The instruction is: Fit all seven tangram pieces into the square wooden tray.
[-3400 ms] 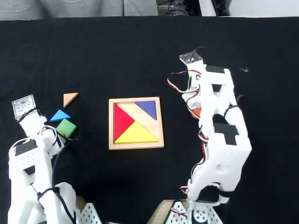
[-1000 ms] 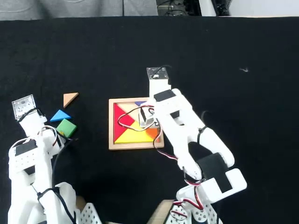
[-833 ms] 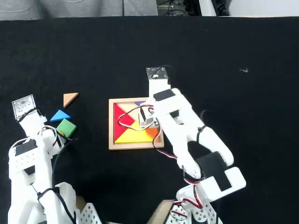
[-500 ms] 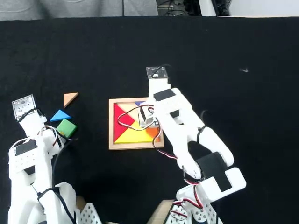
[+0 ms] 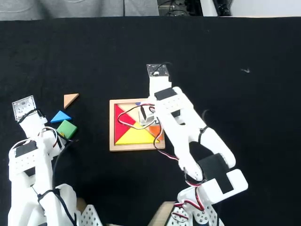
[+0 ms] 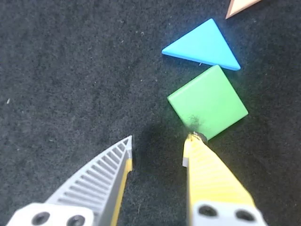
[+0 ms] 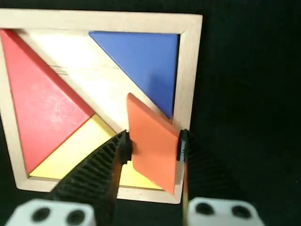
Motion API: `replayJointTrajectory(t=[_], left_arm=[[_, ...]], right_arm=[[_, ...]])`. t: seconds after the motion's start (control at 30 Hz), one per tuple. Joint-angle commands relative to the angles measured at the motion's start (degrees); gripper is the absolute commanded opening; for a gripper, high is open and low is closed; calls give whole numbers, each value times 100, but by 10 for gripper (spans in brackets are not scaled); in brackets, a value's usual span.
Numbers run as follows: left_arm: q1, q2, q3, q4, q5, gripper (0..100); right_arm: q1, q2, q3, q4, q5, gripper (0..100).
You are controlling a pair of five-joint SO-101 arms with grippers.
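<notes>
The flat orange wooden parallelogram (image 7: pixel 153 150) is pinched across its narrow width by the right gripper (image 7: pixel 151 140) over the square wooden tray (image 7: pixel 190 70), its long axis running along the rim beside it. It laps that rim and the smooth yellow triangle (image 7: pixel 80 155), so the bare pale wood (image 7: pixel 89 70) between the red triangle (image 7: pixel 42 108) and blue triangle (image 7: pixel 141 56) lies just inward. The left gripper (image 6: pixel 161 139) is farther off, spread and empty, one tip at the green square block (image 6: pixel 207 101)
</notes>
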Motion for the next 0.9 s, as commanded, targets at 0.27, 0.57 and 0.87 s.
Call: replayJointTrajectory(t=[0.27, 0.57, 0.87], left_arm=[[4, -79, -31, -88, -26, 181], [4, -79, -31, -88, -26, 181], [4, -79, -31, -88, -26, 181]], right_arm=[[-123, -110, -321, -26, 62, 242], [-264, -356, -356, 0, 457, 38], [-229, 303, -400, 18, 466, 11]])
